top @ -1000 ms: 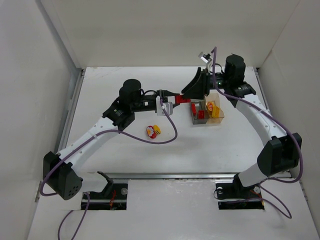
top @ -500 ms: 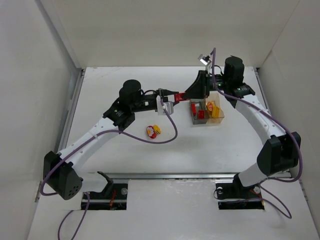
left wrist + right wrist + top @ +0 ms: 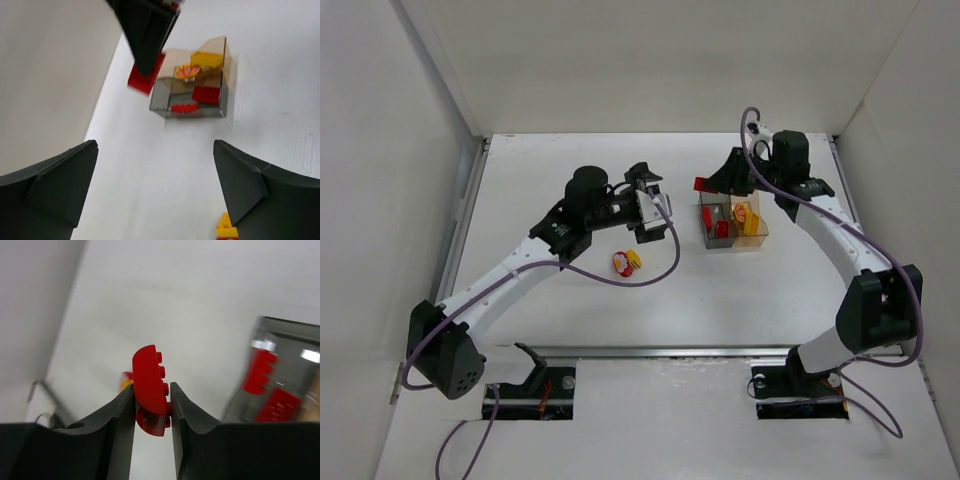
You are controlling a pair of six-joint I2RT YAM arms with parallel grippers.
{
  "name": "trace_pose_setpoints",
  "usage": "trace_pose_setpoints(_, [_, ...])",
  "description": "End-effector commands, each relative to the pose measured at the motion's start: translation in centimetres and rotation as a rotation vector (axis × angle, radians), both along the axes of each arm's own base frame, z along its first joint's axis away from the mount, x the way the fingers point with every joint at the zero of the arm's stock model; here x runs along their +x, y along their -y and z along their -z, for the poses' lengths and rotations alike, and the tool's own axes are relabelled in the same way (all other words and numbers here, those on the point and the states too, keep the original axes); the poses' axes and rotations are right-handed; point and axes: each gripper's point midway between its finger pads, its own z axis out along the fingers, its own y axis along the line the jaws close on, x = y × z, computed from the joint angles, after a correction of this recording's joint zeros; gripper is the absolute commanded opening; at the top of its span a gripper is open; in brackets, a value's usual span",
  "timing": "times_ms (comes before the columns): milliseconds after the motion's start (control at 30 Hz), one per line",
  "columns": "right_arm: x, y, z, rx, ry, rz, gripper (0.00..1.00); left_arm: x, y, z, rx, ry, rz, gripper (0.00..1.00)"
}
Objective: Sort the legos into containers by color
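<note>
My right gripper [image 3: 152, 396] is shut on a red curved lego [image 3: 149, 382], held above the table just left of the containers [image 3: 733, 222]. In the top view that lego [image 3: 704, 184] sits at the tip of the right gripper [image 3: 712, 184]. The smoky grey box [image 3: 192, 100] holds red bricks. The amber box [image 3: 216, 56] joined to it holds yellow pieces. My left gripper [image 3: 155, 150] stands wide open with nothing in it, back from the boxes. A red round lego and a yellow one [image 3: 625, 262] lie together on the table near the left gripper [image 3: 647, 203].
White walls close in the table on the left, back and right. A purple cable [image 3: 650, 272] loops from the left arm over the table beside the loose legos. The boxes stand at the right of centre.
The left gripper has opened, let go of the red lego and drawn back left. The right gripper has shut on that lego and now holds it alone.
</note>
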Motion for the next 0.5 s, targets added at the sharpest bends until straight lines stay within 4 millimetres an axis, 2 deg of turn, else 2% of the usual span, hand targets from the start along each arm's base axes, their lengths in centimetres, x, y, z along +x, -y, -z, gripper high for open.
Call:
trace_pose_setpoints(0, [3.0, 6.6, 5.6, -0.304, -0.081, 0.381, 0.00, 1.8, -2.1, 3.8, 0.052, -0.149, -0.209, 1.00])
trace_pose_setpoints(33, [3.1, 6.8, 5.7, -0.331, -0.069, 0.395, 0.00, 1.8, -2.5, 4.9, 0.070, -0.163, -0.228, 1.00])
trace_pose_setpoints(133, [3.6, 7.0, 8.2, -0.399, -0.085, 0.387, 0.00, 2.0, -3.6, 7.3, 0.115, -0.199, -0.286, 1.00])
trace_pose_setpoints(200, [4.2, 8.3, 9.3, -0.460, -0.101, 0.441, 0.00, 1.8, -4.3, 9.6, 0.155, -0.239, -0.316, 1.00])
trace_pose_setpoints(233, [4.4, 8.6, 10.2, -0.481, -0.116, 0.455, 0.00, 2.0, -4.5, 9.6, 0.148, -0.254, -0.344, 1.00])
trace_pose_setpoints(267, [4.6, 8.8, 10.5, -0.488, -0.115, 0.465, 0.00, 1.7, -4.7, 11.4, 0.188, -0.292, -0.346, 1.00])
trace_pose_setpoints(300, [4.9, 8.8, 10.6, -0.496, -0.113, 0.459, 0.03, 1.5, -4.9, 11.8, 0.201, -0.304, -0.346, 1.00])
trace_pose_setpoints(333, [5.3, 8.7, 11.3, -0.502, -0.125, 0.456, 0.08, 1.1, -5.2, 13.2, 0.242, -0.342, -0.347, 1.00])
trace_pose_setpoints(367, [5.5, 8.5, 11.6, -0.513, -0.129, 0.457, 0.16, 0.7, -5.2, 14.1, 0.265, -0.369, -0.338, 1.00])
trace_pose_setpoints(433, [5.7, 8.6, 12.7, -0.532, -0.154, 0.458, 0.24, 0.3, -5.7, 15.2, 0.320, -0.377, -0.325, 1.00])
trace_pose_setpoints(467, [5.8, 8.6, 13.8, -0.552, -0.176, 0.446, 0.29, -0.1, -6.1, 15.9, 0.348, -0.379, -0.317, 1.00])
